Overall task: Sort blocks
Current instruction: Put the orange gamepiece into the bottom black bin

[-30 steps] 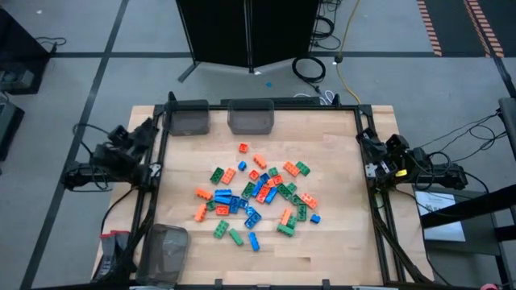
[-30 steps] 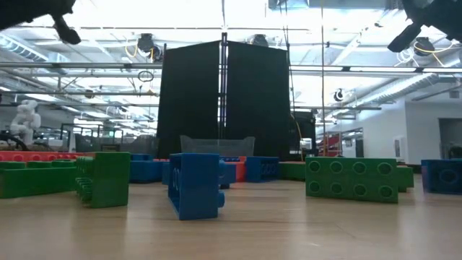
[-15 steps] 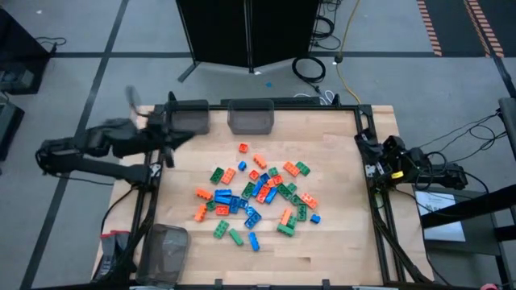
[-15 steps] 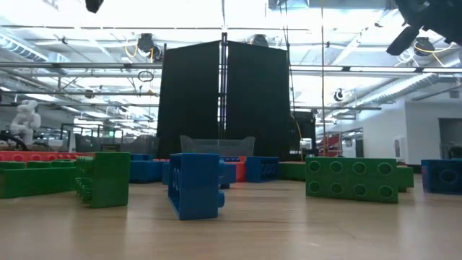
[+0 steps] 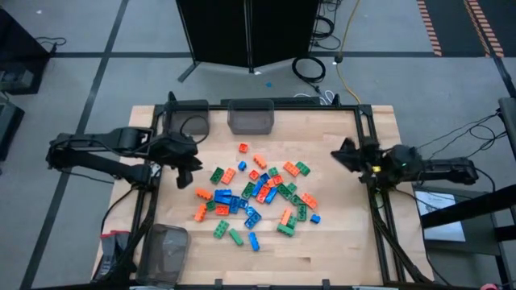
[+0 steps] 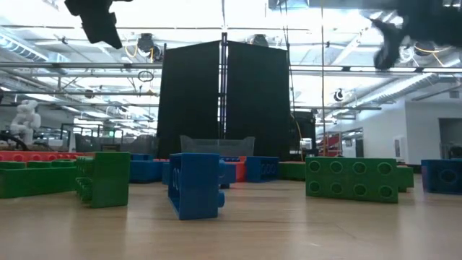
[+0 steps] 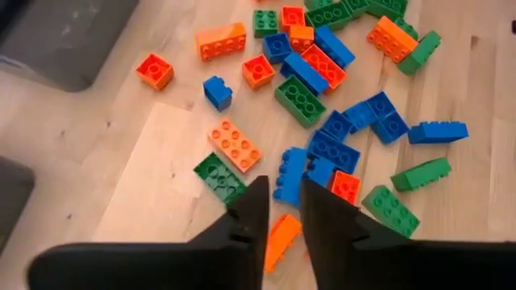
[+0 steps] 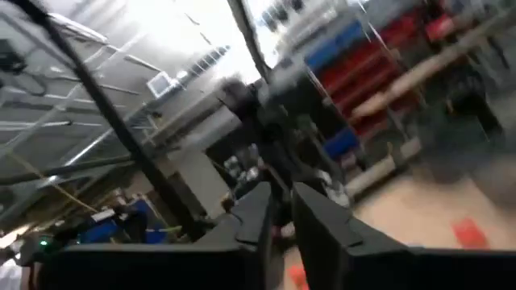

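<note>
The blocks (image 5: 254,193) lie in a loose pile of orange, green and blue bricks at the table's middle; they also show in the left wrist view (image 7: 322,105) and, close up, in the low view (image 6: 195,184). My left gripper (image 5: 187,167) hangs above the table just left of the pile, slightly open and holding nothing; its fingertips (image 7: 279,193) point down at the pile's left edge. My right gripper (image 5: 342,153) is partly open and holds nothing, raised inside the table's right edge, right of the pile. Both show high in the low view, the left gripper (image 6: 94,20) and the right gripper (image 6: 390,35).
Two translucent grey bins (image 5: 187,119) (image 5: 251,117) stand at the far edge. A third bin (image 5: 165,250) sits at the near left corner. A black frame rail (image 5: 266,103) borders the table. Bare wood lies around the pile on all sides.
My left arm has swung from beyond the table's left edge out over the table and come down toward the pile's left side. My right arm has reached from the right edge in over the table toward the pile. The blocks have not moved.
</note>
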